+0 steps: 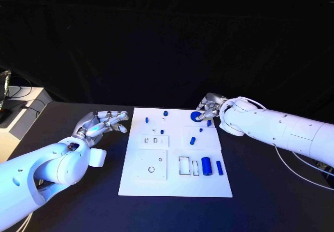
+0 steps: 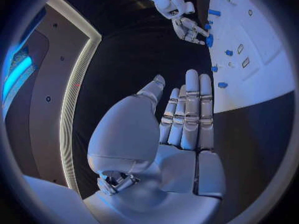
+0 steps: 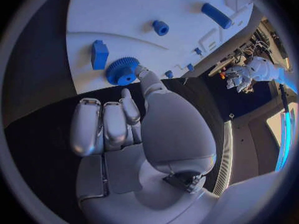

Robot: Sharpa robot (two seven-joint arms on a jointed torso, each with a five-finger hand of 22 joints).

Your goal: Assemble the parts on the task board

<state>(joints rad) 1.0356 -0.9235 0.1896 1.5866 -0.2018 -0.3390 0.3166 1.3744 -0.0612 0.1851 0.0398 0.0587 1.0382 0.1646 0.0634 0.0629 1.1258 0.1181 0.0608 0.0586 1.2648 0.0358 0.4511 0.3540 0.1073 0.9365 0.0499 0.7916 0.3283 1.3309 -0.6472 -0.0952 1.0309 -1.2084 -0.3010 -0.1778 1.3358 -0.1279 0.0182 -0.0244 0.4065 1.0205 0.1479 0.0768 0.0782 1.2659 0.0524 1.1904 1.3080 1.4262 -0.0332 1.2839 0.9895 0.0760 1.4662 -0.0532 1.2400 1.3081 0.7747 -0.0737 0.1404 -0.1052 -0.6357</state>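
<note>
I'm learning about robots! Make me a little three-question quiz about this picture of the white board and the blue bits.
1. True or false: the left hand is holding a blue part.
2. Which part does the right hand touch? A) the blue gear B) the big blue cylinder C) the long blue bar
3. Fill the gap: the left hand hovers beside the task board, over the black ____.

Key
1. False: it holds nothing, and its fingers are straight.
2. A: its fingertips are on the gear at the board's far right edge.
3. table
</note>
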